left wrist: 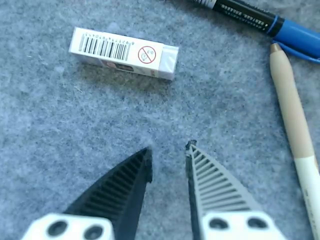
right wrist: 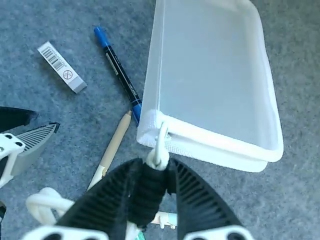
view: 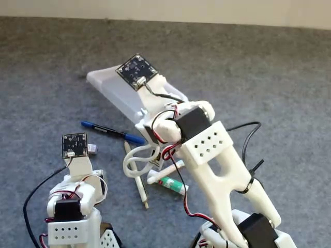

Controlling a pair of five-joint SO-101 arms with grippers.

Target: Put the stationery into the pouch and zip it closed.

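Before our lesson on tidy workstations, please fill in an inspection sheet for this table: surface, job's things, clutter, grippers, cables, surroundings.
Surface: grey mat, lying flat.
Job's things: white pouch on the mat; blue pen, pencil, eraser and a white and green stick lie outside it.
Clutter: white loop near the pencil; cannot tell what it is.
Grippers: left gripper open, above the mat near the eraser; right gripper shut on the pouch's cord strap.
Cables: red and black wires on the arms; a black cable arcs beside the right arm.
Surroundings: pale wall beyond the mat.
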